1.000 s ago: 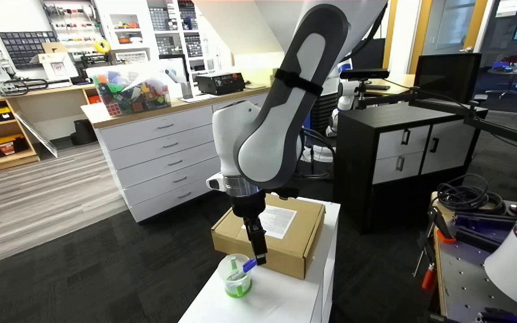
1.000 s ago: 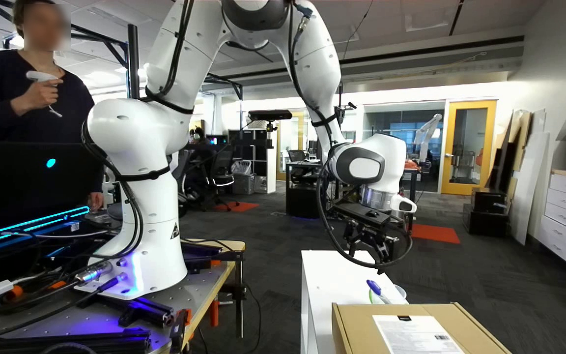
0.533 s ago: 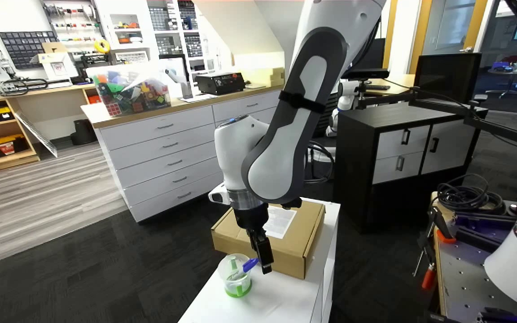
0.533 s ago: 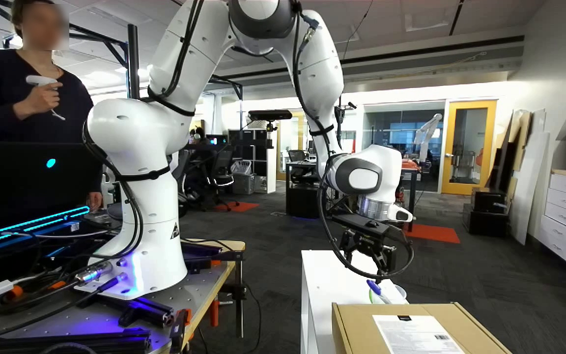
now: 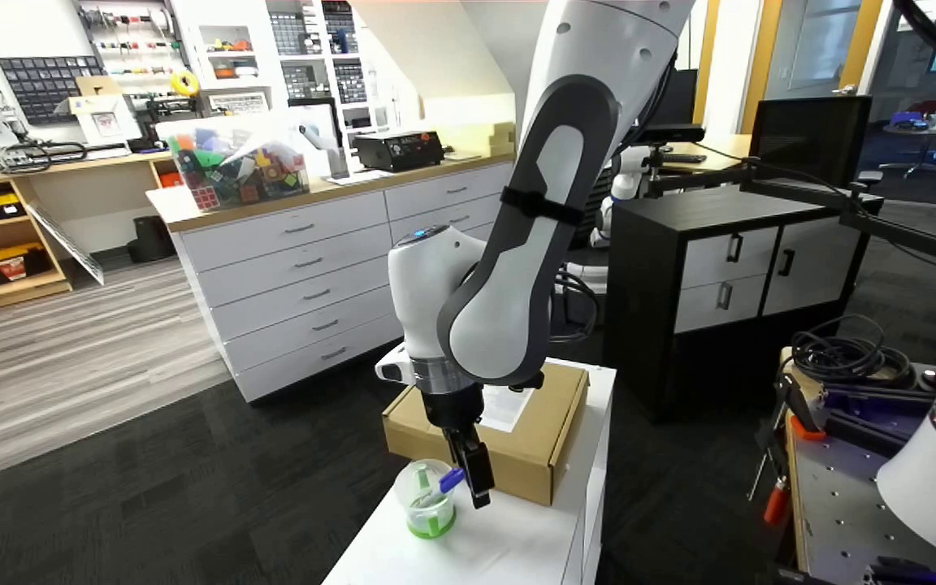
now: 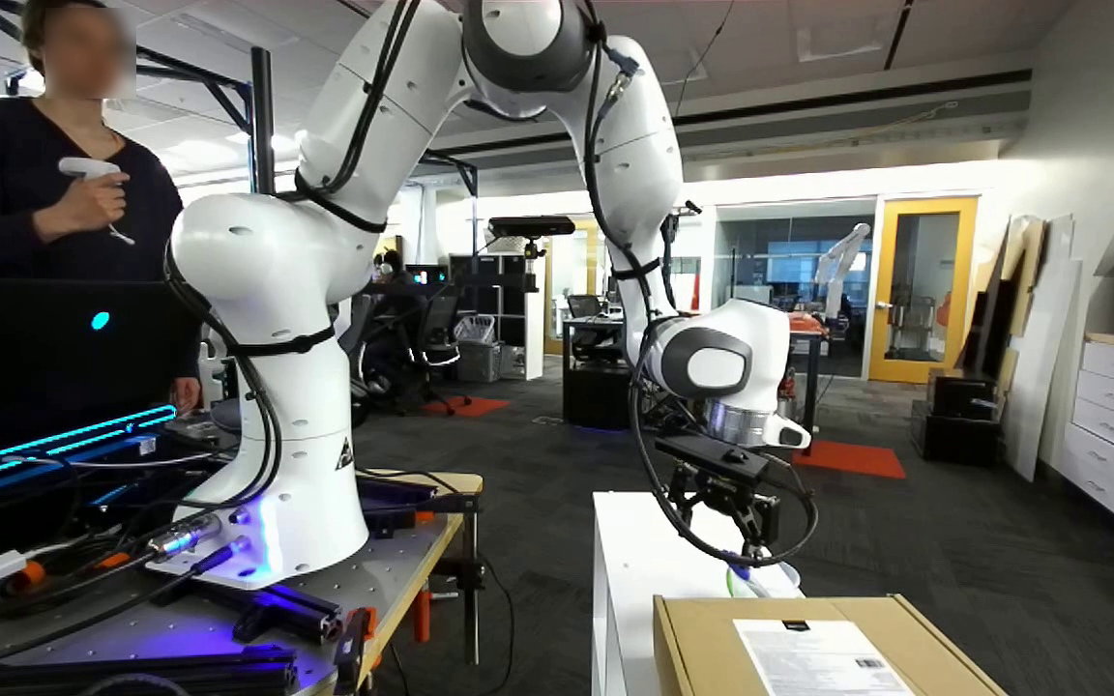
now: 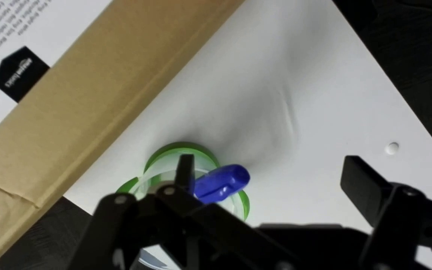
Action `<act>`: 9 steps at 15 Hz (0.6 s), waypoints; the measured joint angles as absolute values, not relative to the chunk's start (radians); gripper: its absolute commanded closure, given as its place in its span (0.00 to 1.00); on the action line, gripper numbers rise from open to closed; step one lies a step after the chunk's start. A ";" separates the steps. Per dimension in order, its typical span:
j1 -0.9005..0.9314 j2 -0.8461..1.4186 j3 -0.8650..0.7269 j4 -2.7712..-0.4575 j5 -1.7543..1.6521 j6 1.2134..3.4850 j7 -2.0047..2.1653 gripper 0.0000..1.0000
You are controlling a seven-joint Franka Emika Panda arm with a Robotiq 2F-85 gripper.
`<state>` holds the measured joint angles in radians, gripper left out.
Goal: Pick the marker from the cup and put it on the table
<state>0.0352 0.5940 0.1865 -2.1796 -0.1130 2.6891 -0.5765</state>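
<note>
The marker has a blue cap (image 7: 223, 183) and a pale body, and leans tilted in the cup with its cap above the rim. It also shows in the exterior views as a blue tip (image 5: 452, 479). The cup (image 5: 431, 526) is clear with green bands, upright on the white table (image 5: 509, 536). In the wrist view the cup (image 7: 180, 147) is partly hidden behind my left-hand finger. My gripper (image 7: 268, 174) is open and empty. One finger overlaps the cap's lower part; the cap lies between the fingers in the picture, close to that finger. Contact cannot be told.
A flat tan cardboard box (image 5: 553, 443) with a white label stands on the table right behind the cup and gripper. It also borders the cup in the wrist view (image 7: 99, 93). A white drawer cabinet (image 5: 273, 268) and a black cabinet (image 5: 655, 268) stand beyond.
My gripper has moved down to the height of the marker's cap, beside the cup. The marker, cup and box have not moved.
</note>
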 measured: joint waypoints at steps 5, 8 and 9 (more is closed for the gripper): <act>0.035 0.622 0.187 -2.161 -0.160 2.690 -0.584 0.00; 0.035 0.634 0.187 -2.149 -0.180 2.690 -0.584 0.26; 0.035 0.639 0.186 -2.144 -0.185 2.690 -0.584 0.33</act>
<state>0.0351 0.6389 0.1862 -2.1437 -0.1853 2.6901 -0.5838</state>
